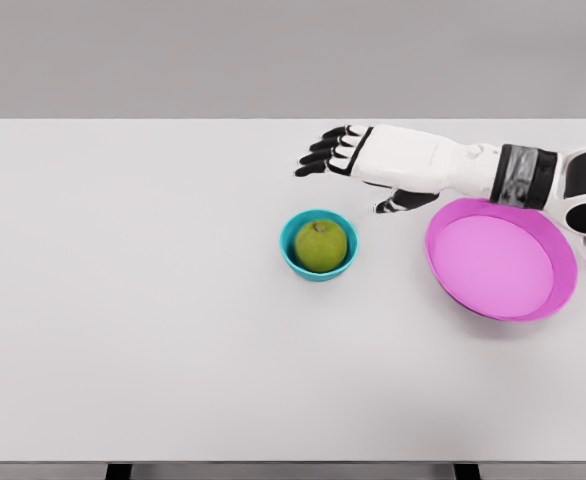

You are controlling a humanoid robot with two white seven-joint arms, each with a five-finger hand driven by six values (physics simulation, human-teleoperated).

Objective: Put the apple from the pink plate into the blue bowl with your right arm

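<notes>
Where the green apple (320,245) sits, inside the blue bowl (291,255), lies just below and left of the right robot hand (348,165) (fingers spread, holding nothing); pink plate (563,262) lies under its forearm on the table (123,300).

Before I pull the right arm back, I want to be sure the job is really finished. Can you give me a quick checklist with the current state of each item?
1. Apple inside the blue bowl: ok.
2. Pink plate holds no fruit: ok.
3. Right hand has released, fingers spread and holding nothing: ok.
4. Right hand away from the bowl, behind it and to the right: ok.
5. Bowl upright on the table: ok.
6. Forearm's height above the plate's far rim: cannot tell from this single view.
</notes>
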